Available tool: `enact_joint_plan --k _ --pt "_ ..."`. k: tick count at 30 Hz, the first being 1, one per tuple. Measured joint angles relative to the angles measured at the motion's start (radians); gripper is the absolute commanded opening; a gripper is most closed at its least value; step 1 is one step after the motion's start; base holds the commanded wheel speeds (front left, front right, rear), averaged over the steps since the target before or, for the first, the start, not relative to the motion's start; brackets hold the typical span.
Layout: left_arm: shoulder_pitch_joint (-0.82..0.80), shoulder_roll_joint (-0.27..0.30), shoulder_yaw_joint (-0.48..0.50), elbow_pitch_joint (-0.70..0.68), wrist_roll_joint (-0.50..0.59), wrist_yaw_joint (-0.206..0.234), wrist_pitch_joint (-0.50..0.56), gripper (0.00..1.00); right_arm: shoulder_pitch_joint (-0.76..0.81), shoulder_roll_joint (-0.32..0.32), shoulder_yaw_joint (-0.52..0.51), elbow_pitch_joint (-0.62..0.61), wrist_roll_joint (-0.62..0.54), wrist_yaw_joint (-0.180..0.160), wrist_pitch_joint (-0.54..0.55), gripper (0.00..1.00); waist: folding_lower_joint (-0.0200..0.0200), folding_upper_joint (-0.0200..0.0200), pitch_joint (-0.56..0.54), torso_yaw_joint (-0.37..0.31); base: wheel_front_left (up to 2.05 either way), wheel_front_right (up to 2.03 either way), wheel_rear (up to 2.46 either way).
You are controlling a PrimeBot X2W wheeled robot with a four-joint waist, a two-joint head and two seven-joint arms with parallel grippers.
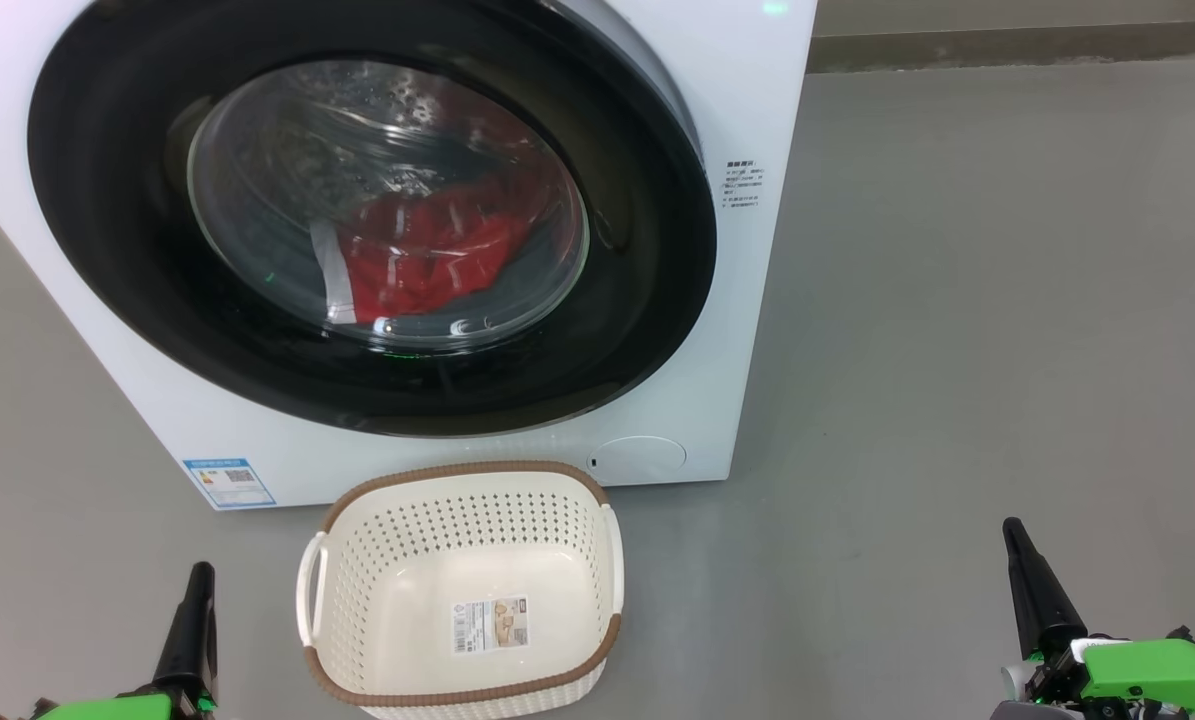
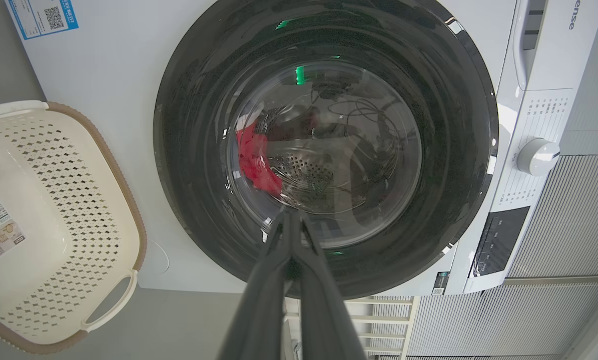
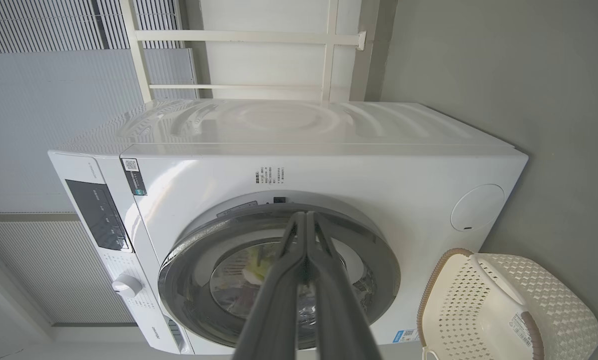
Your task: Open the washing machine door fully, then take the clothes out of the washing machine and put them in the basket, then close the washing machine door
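The white washing machine (image 1: 757,120) stands on the grey floor with its round black-rimmed door (image 1: 107,230) shut against the front. Through the glass window I see the red clothes (image 1: 427,255) with a white band, lying in the steel drum; they show small in the left wrist view too (image 2: 253,162). The cream basket (image 1: 462,595) with a brown rim sits on the floor right before the washer, holding nothing but its paper label. My left gripper (image 1: 197,575) is low at the left, shut and holding nothing. My right gripper (image 1: 1015,535) is low at the right, also shut, fingertips (image 3: 306,217) together.
Grey floor (image 1: 1007,300) spreads wide to the right of the washer. The control panel and white dial (image 2: 538,156) are at the washer's top. A slatted wall and a white rack (image 3: 258,55) stand behind the machine.
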Motion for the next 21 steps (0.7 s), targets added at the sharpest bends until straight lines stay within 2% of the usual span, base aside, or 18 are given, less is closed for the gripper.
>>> enact_joint_plan --k 21 --pt "0.0 0.0 0.0 0.0 0.0 0.0 0.0 0.0 0.0 0.0 0.0 0.0 0.0 0.0 0.0 0.0 0.0 0.0 0.0 0.0 0.0 0.0 0.0"
